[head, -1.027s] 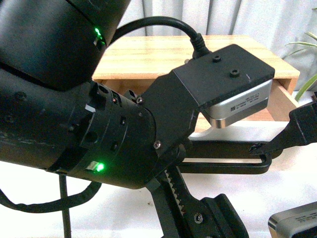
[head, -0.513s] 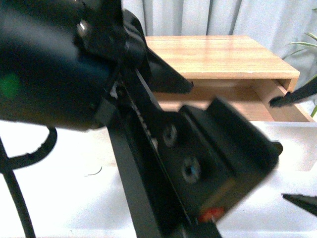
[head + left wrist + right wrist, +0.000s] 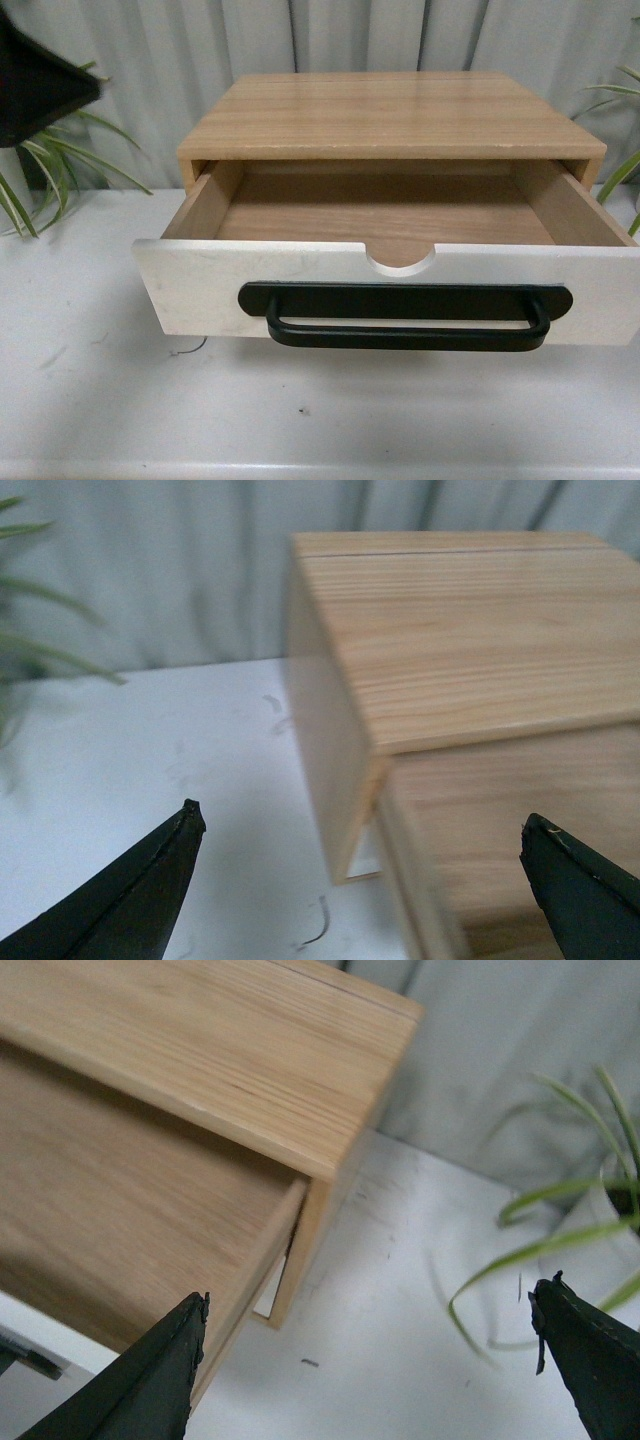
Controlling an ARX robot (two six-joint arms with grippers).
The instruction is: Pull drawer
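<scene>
Wide shallow drawer (image 3: 200,285) with white front and light wood inside sits well out of the light wood cabinet (image 3: 390,115), front overhanging the white table (image 3: 100,400); long black bar handle (image 3: 405,335) on its oval plate is free, nothing touching it.

Left gripper (image 3: 360,815) spread wide, holding nothing, off the cabinet's left front corner; right gripper (image 3: 372,1290) likewise released and empty, above the cabinet's right side near the green plant (image 3: 560,1210).

Pull looks done to me.

Risks:
- any further tug could run the drawer off its support, since I see no stop; front would drop onto the table
- an arm sweeping low across the front could clip the protruding front or handle and shove it back or skew it
- right fingers could snag plant leaves on a wide swing
</scene>
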